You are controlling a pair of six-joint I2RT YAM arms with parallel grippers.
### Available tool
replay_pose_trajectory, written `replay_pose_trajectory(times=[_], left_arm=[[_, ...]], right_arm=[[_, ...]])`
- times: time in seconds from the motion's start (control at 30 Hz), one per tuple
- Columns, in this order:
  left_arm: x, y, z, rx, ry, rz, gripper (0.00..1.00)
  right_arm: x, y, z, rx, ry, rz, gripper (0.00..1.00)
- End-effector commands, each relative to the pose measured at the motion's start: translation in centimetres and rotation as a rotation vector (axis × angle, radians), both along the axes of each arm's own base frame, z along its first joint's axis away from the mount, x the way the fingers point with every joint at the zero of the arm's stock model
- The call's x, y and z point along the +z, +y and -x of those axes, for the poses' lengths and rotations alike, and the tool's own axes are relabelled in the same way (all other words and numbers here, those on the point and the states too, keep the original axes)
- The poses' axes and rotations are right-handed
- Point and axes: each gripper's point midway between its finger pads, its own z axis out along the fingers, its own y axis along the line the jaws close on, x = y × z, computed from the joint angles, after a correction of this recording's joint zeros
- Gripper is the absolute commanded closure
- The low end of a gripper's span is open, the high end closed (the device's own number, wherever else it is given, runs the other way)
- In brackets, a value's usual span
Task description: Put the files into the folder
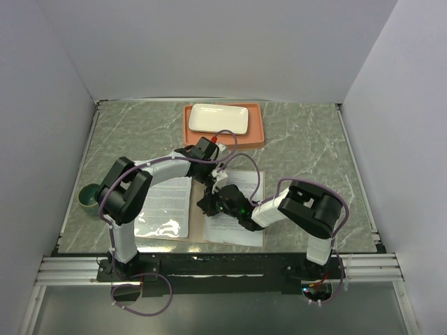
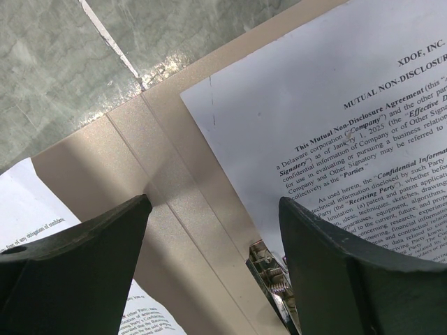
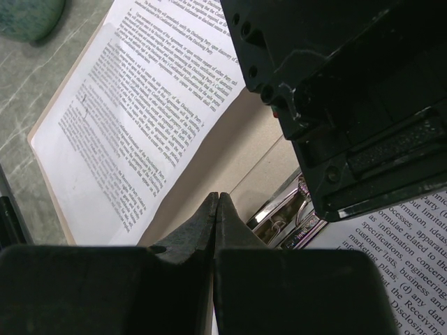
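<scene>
1. From above: the folder (image 1: 198,236) lies open at the middle of the near edge; the first sheet (image 1: 167,199) rests on the half toward the left edge and the second sheet (image 1: 241,227) on the half toward the right edge; the left gripper (image 1: 210,167) hangs over the far end of the fold, and the right gripper (image 1: 208,202) sits low over the fold's middle.
2. Left wrist: its fingers (image 2: 105,237) are spread and hold nothing, with bare folder beneath and a metal clip (image 2: 269,279) beside the second sheet.
3. Right wrist: its fingertips are pressed together with nothing visibly between them, just near the clip.
4. Judgement: both sheets seem placed already; next comes seating them by the clip, then lifting one cover by its outer edge to close it.
</scene>
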Motion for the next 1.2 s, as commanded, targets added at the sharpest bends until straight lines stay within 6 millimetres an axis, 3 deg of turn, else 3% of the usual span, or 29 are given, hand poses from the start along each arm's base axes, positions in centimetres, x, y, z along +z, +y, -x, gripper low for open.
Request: replay_pose_trajectory(times=[0.0,0.43,0.7,1.17], left_arm=[[-2.8,3.1,2.5,0.004,0.105,-0.112,0.19],[-2.6,3.3,2.2,0.014,0.1,-0.118,0.18],[-2.1,3.3,2.2,0.015,0.09,-0.108,0.19],[-2.8,3.4,2.6,0.006,0.106,-0.11,0.19]], right_arm=[[-11.4,-9.8,5.5,0.008,0.215,0.484,1.0],[-12.6,-10.2,5.7,0.012,0.205,0.505,1.0],[-12.9,-11.4,6.0,-0.028,0.212,0.522,1.0],[-14.2,-12.9,6.9,-0.072,0.263,0.547,1.0]])
